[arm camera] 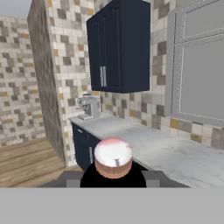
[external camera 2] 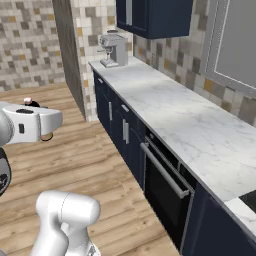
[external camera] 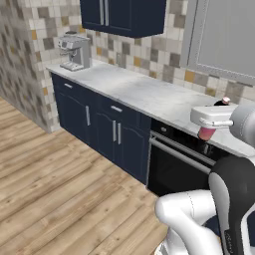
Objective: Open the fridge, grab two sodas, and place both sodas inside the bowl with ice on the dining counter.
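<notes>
My gripper (arm camera: 113,176) is shut on a pink soda (arm camera: 113,156), whose round cap faces the hand view's camera. In the left base view the hand (external camera: 213,117) hangs in front of the counter's edge, with the soda's pink body (external camera: 206,133) below it and its dark top and pale pink cap (external camera: 225,101) above. From the right base view the same hand (external camera 2: 31,123) shows at the left over the wooden floor, with the soda's cap (external camera 2: 28,101) sticking up. The fridge, the bowl with ice and the dining counter are out of view.
A marble worktop (external camera: 144,92) on navy cabinets (external camera: 94,122) runs along the tiled wall, with a built-in oven (external camera: 174,164) under it. A coffee machine (external camera: 74,51) stands at its far end, navy wall cabinets (external camera: 122,15) hang above. Wooden floor (external camera: 55,189) lies to the left.
</notes>
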